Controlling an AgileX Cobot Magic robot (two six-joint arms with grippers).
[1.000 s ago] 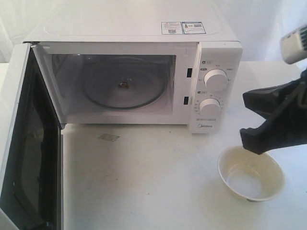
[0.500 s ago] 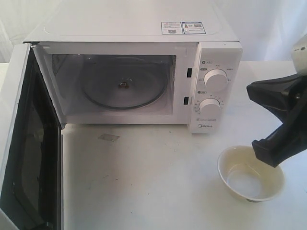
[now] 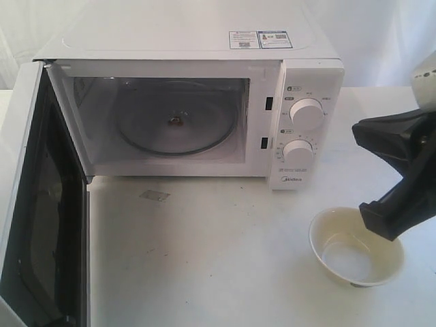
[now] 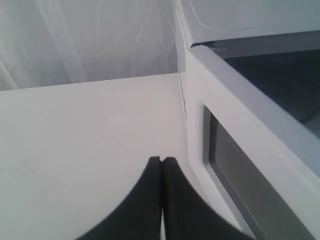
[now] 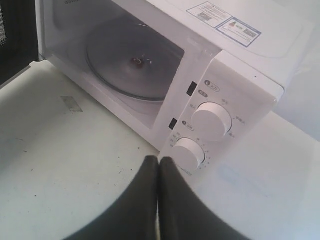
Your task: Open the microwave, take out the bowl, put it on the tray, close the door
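Observation:
The white microwave (image 3: 204, 48) stands with its door (image 3: 34, 204) swung wide open to the left; its glass turntable (image 3: 174, 122) is bare. The cream bowl (image 3: 354, 248) sits upright on the white table, in front of and to the right of the dials. My right gripper (image 5: 159, 160) is shut and empty; its black fingers (image 3: 398, 146) hang well above the bowl's right side. My left gripper (image 4: 161, 159) is shut on nothing, close beside the door (image 4: 235, 150); it is outside the exterior view. No tray is in view.
Two round dials (image 3: 304, 114) sit on the microwave's right panel. A small grey patch (image 3: 154, 196) lies on the table in front of the cavity. The open door takes up the left front of the table. White curtains hang behind.
My right gripper has drifted slightly to the right. The bowl, the door and the microwave have not moved.

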